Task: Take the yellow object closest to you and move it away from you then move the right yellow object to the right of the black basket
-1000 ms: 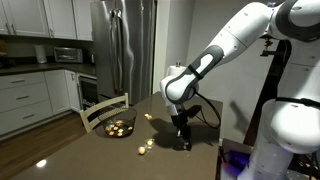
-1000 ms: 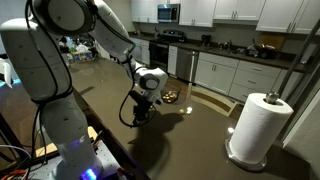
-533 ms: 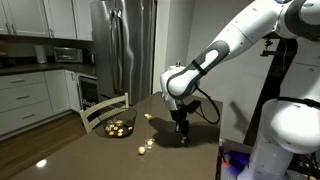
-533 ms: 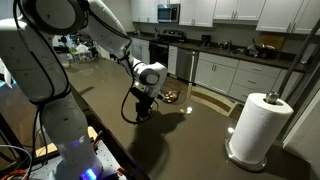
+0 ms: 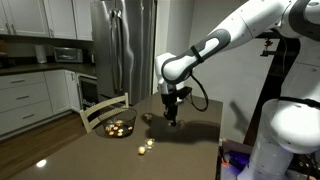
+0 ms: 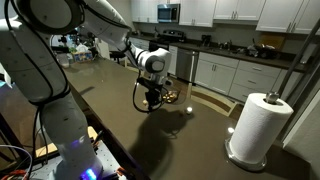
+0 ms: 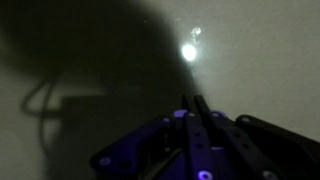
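Observation:
In both exterior views my gripper (image 5: 172, 119) (image 6: 152, 101) hangs above the dark tabletop, pointing down. The wrist view shows its two fingers (image 7: 186, 112) pressed together, shut, with nothing between them. The black basket (image 5: 119, 129) (image 6: 172, 96) sits on the table with yellowish pieces inside. Two small yellow objects (image 5: 150, 143) (image 5: 141, 150) lie on the table in front of the basket, below and left of the gripper. Another small yellow object (image 5: 148, 117) lies beside the basket. The wrist view shows only bare table and a bright glare spot (image 7: 188, 50).
A paper towel roll (image 6: 259, 125) stands on the table in an exterior view. A wooden chair back (image 5: 103, 108) rises at the table edge behind the basket. Kitchen cabinets and a steel fridge (image 5: 122, 45) stand beyond the table.
The gripper has risen off the table and moved toward the basket side, still shut. The yellow objects on the table have not moved.

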Robot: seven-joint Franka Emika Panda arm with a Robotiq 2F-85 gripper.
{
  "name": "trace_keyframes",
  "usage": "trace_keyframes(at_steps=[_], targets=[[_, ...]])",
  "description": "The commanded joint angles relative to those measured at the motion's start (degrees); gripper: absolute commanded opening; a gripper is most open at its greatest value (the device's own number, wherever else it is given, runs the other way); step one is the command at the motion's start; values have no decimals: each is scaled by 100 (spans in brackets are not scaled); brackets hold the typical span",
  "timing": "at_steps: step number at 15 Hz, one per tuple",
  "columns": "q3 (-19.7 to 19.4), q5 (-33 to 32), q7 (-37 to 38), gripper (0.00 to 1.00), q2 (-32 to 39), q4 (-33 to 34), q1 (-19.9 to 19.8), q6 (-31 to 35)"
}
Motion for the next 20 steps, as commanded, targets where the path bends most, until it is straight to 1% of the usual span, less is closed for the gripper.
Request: trace_keyframes(at_steps=[1,5,8,12,17,18,20], targets=[[12,-296,198,4,408,983,-37,-373],[-23,-369,223,3,813,1972,-41,-745],[-80,-286,202,3,1107,2368,-66,-822],[-199,-139,53,4,1426,2530,-155,-629],[-352,-79,57,4,1616,2371,-347,47],[-402,-79,28,4,1679,2599,-408,-45],[-461,-39,18,4,1772,2783,-491,-44]])
